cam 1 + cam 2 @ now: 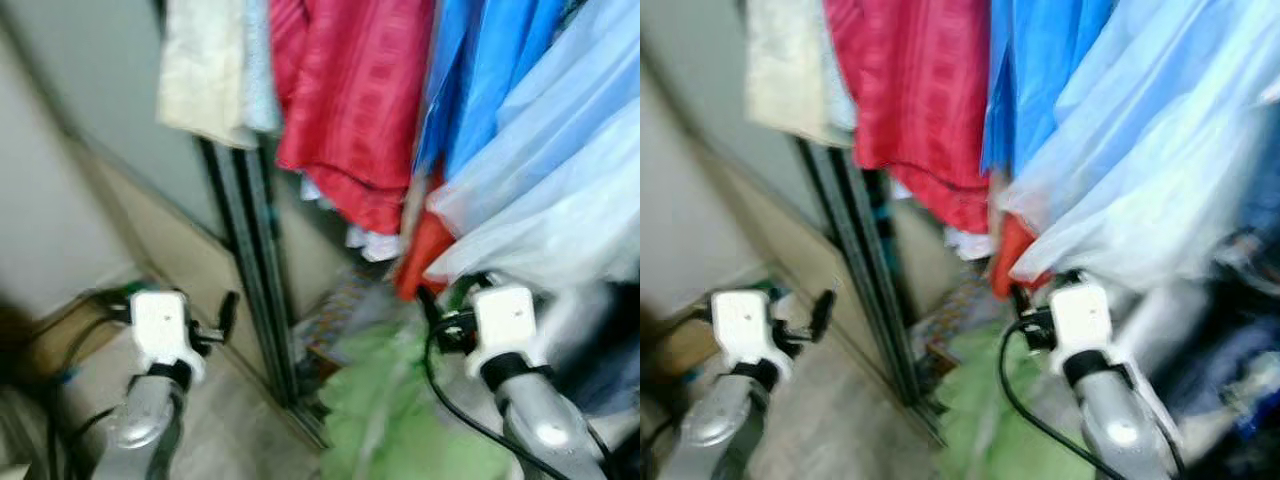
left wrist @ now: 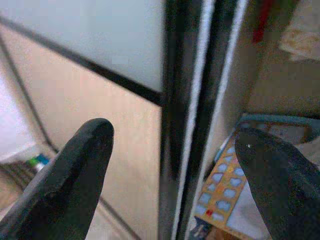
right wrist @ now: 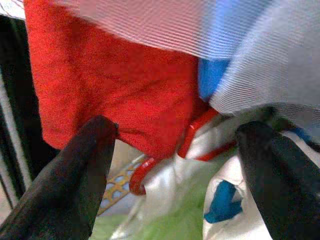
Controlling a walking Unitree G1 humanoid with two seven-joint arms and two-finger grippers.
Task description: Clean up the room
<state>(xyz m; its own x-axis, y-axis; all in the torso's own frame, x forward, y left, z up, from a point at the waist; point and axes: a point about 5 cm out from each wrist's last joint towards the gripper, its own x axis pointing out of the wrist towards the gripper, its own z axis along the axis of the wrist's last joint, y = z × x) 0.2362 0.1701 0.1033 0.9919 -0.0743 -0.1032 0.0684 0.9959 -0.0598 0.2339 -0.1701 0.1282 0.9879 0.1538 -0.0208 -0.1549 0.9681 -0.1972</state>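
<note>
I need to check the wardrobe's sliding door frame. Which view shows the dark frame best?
The left wrist view: the dark door frame stands sharp and close between the left gripper's open fingers. Both eye views show it blurred, running down below the hanging clothes.

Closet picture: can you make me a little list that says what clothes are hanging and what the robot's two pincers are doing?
place: open closet with a dark sliding door frame
hanging clothes: cream cloth, red garment, bright blue garment, pale blue garment
below: green cloth, patterned box
left pincer: open, facing the door frame
right pincer: open, facing the red cloth
picture: blurry
</note>
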